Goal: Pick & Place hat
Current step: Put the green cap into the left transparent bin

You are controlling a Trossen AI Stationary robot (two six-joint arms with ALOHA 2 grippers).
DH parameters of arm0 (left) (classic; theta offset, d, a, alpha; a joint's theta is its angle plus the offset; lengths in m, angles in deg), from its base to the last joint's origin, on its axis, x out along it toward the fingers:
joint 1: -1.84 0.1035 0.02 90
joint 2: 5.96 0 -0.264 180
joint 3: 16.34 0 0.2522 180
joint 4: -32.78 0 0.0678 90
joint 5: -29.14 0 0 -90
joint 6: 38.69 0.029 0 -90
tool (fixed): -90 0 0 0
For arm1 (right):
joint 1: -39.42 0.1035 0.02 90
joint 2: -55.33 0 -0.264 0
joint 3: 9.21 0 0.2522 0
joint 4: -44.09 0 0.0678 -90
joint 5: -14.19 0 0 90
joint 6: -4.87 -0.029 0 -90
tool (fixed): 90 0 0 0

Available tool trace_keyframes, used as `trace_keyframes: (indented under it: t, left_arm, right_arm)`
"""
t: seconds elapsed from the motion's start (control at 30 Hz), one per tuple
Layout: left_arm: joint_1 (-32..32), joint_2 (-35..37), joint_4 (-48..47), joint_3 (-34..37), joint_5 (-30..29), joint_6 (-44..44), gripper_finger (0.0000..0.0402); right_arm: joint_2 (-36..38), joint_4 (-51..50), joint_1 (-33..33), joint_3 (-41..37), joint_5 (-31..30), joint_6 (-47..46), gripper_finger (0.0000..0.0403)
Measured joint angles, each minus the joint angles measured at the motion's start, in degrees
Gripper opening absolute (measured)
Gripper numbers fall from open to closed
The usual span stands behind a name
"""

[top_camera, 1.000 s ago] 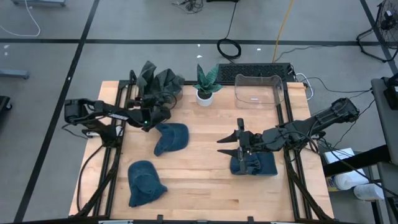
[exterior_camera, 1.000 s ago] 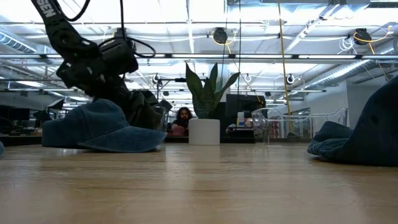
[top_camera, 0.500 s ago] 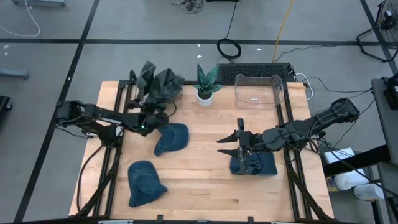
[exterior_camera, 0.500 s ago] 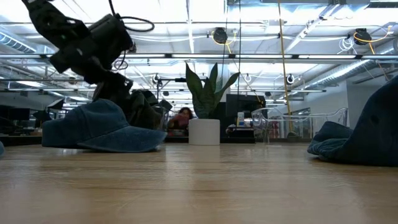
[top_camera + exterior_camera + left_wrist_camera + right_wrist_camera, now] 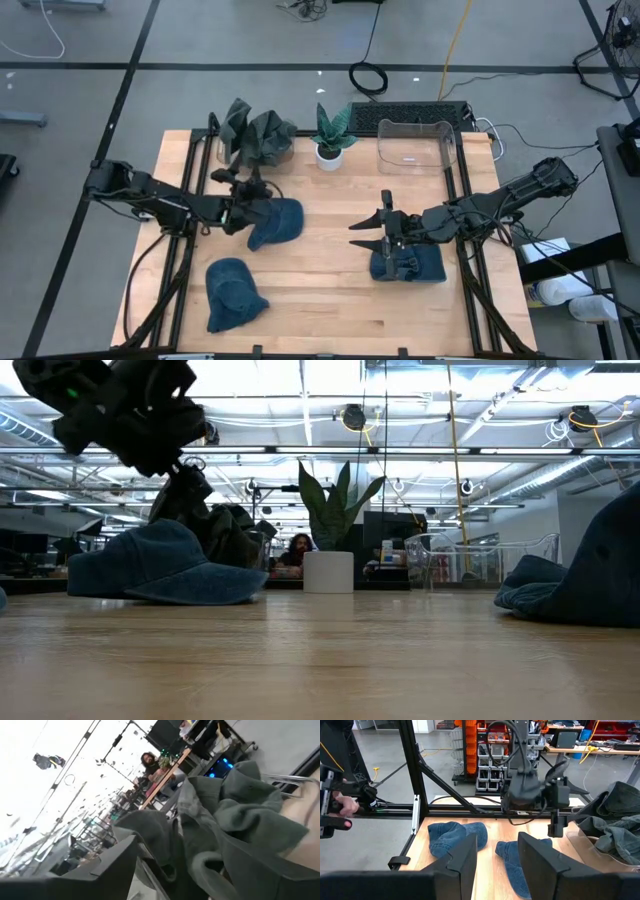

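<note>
Three blue denim hats lie brim-down on the wooden table: one in the middle (image 5: 277,220) (image 5: 160,560) (image 5: 515,862), one at the near left (image 5: 235,293) (image 5: 455,837), and one at the right (image 5: 410,265) (image 5: 590,575). A heap of grey-green hats (image 5: 255,130) (image 5: 225,820) sits at the far left. My left gripper (image 5: 250,203) hovers open at the near side of the grey-green heap and holds nothing. My right gripper (image 5: 360,235) (image 5: 497,845) stays open above the table, beside the right hat.
A potted plant (image 5: 330,135) (image 5: 330,550) stands at the far middle, and a clear plastic bin (image 5: 415,145) sits to its right. Black frame rails (image 5: 190,240) run along both table sides. Bare wood lies between the middle and right hats.
My left gripper has drawn back from the grey-green heap toward the near edge and the middle blue hat. It has risen and rolled about its own axis. The hats lie as before, and my right arm has kept still.
</note>
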Motion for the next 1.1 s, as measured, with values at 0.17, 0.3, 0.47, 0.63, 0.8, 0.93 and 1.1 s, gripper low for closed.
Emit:
trace_keyframes:
  t: [0.17,0.3,0.47,0.63,0.8,0.93,1.1]
  left_arm:
    - [3.0,0.0,12.6,-0.1,-0.3,17.0,0.0269]
    - [5.6,0.0,18.6,-1.5,-0.3,27.0,0.0256]
    - [9.4,0.0,24.0,-4.8,-0.3,36.5,0.0252]
    - [13.9,1.1,24.9,-8.7,-0.3,40.6,0.0261]
    - [18.7,3.0,24.5,-10.6,0.0,41.5,0.0264]
    - [23.5,5.5,24.2,-10.8,1.5,45.0,0.0246]
    - [29.9,9.1,23.0,-10.9,4.0,47.8,0.0218]
  right_arm:
    - [0.0,0.0,0.0,0.0,0.0,0.0,0.0130]
    - [0.0,0.0,0.0,0.0,0.0,0.0,0.0130]
    - [0.0,0.0,0.0,0.0,0.0,0.0,0.0130]
    - [0.0,0.0,0.0,0.0,0.0,0.0,0.0130]
    - [0.0,0.0,0.0,0.0,0.0,0.0,0.0130]
    - [0.0,0.0,0.0,0.0,0.0,0.0,0.0130]
    - [0.0,0.0,0.0,0.0,0.0,0.0,0.0130]
